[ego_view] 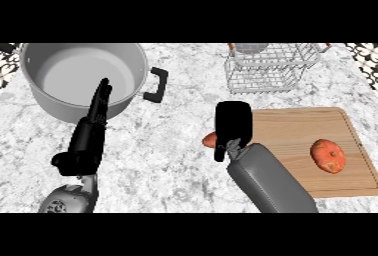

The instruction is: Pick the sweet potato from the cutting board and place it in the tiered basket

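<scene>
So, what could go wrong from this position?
The right hand is at the cutting board's left edge, holding an orange object that it partly hides, while a reddish-orange one lies apart at the board's right; it may grasp the wrong one. Carrying to the tiered basket, it could catch the wire rim.

**One view, steeply down from the head**

A single camera looks from head height almost straight down on the marble counter [170, 150]. The forearms enter from the lower edge, so the robot's own side is at the bottom and the far side at the top. It sits near enough that the pot [81, 75] at upper left, the wire basket [269, 70] at the top and the cutting board [310, 150] at the right are each cut by or close to the frame's edges.
</scene>
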